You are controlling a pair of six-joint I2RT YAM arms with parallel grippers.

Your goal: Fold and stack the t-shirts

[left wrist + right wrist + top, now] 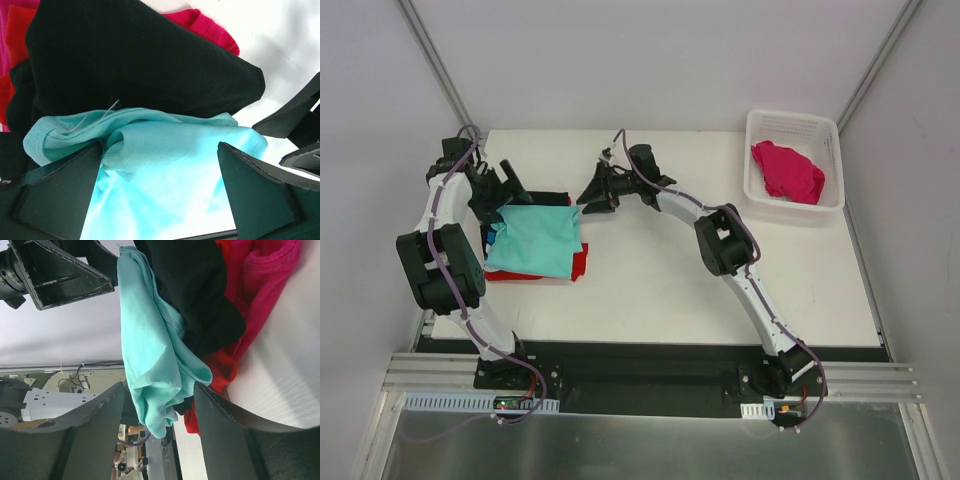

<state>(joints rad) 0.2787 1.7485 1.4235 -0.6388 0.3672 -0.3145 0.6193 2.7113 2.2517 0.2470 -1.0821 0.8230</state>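
This is looking like a robotics lab test cell. A white table (650, 290) is sitting between plain grey walls (670, 60), with metal struts (435, 60) rising behind it. Along the table's near edge an aluminium rail (650, 375) is carrying the left arm (440, 265) and right arm (725, 245), with loose cables (535, 385) trailing beside them.

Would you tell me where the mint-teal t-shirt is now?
Top view: the mint-teal t-shirt lies at the table's left, atop the black shirt and red shirt, beside the left hand.

Left tool (510, 196), right tool (588, 198): jaws apart.
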